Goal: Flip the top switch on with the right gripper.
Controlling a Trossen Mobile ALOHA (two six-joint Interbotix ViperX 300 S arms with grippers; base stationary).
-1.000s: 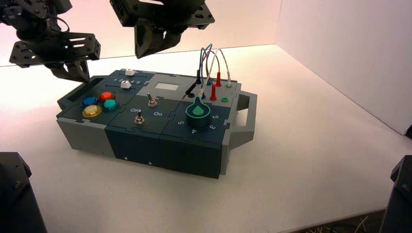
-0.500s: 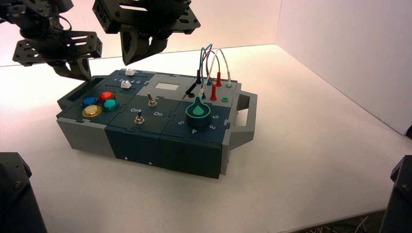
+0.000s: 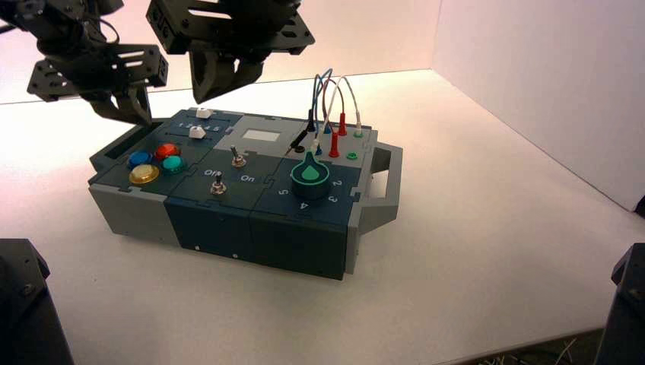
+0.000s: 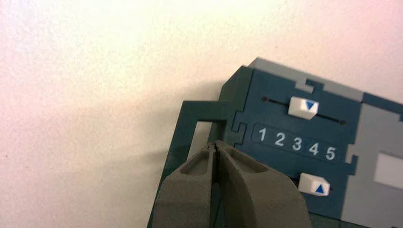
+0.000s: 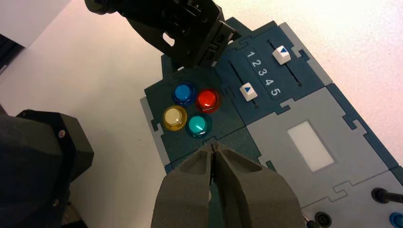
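Note:
The top switch [image 3: 238, 160] is a tiny silver toggle on the dark blue panel in the middle of the box [image 3: 304, 236]. A darker-tipped toggle [image 3: 217, 185] stands in front of it. My right gripper [image 3: 204, 93] hangs high above the back of the box, over the slider panel, fingers shut and empty. The switch lies lower, toward the front right of it. In the right wrist view the shut gripper [image 5: 215, 146] points just past the teal button [image 5: 198, 125]; the switch is hidden there. My left gripper [image 3: 141, 118] is shut by the box's left handle, as its wrist view [image 4: 215, 144] also shows.
Two white slider knobs [image 3: 203, 113] [image 3: 197, 131] flank the numbers 1 to 5. Blue, red, yellow and teal buttons [image 3: 156, 163] sit at the front left. A green knob [image 3: 309, 175] and looping wires with red plugs [image 3: 335, 114] are at the right. Walls stand behind and to the right.
My right gripper has moved left over the back of the box, then nearly stopped. My left gripper has shifted slightly right toward the box's left handle.

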